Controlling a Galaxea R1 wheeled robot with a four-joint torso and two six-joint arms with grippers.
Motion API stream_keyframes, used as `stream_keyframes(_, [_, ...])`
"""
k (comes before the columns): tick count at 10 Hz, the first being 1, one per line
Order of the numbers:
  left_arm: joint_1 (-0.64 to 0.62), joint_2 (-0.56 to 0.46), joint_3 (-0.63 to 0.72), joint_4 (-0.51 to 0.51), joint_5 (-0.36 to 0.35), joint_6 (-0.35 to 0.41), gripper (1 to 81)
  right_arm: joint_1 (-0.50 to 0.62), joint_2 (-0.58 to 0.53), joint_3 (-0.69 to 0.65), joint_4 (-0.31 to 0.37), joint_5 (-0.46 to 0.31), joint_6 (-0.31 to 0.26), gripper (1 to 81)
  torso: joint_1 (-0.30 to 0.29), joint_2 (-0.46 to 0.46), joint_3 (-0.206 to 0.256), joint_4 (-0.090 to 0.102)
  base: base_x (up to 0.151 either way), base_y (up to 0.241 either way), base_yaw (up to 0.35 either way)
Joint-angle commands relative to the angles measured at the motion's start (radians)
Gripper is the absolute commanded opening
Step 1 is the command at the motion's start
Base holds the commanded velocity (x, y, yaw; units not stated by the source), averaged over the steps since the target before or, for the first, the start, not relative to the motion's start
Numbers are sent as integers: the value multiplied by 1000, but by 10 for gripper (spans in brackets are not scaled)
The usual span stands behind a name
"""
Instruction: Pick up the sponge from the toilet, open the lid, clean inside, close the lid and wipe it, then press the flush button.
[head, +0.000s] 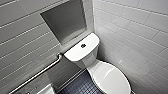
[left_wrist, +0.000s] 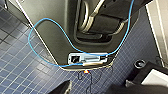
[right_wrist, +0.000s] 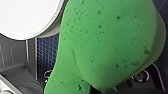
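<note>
White-tiled walls (head: 140, 37) close in on a dark floor (left_wrist: 22, 62). Nearest, the right gripper (right_wrist: 103, 90) seems clamped on the sponge (right_wrist: 110, 45), which looks soft and light and will likely squash, so grip its waist. I cannot tell the left gripper's state. Beyond, the lid (head: 110, 77) lies shut with its front rim free and one wall close beside it. The button (head: 83, 45) is farthest.

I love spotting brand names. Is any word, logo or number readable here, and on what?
None readable: no text shows on the toilet, flush button, wall tiles or sponge.
On the port panel of the robot's body, any marking is too blurred to read.
</note>
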Motion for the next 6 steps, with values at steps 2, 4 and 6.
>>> stream_keyframes(2, [27,-26,2,-2,56,-1,811,-217,-43,16,8,29,-15,10,0,0,0,0,0,0,0])
stream_keyframes(4, [24,-26,1,2,56,-1,811,-334,52,-78,-71,39,-26,10,-64,100,0,0,0,0,0])
stream_keyframes(6, [24,-28,1,5,56,-1,811,-433,144,-185,-109,125,-26,10,-79,119,52,0,0,0,0])
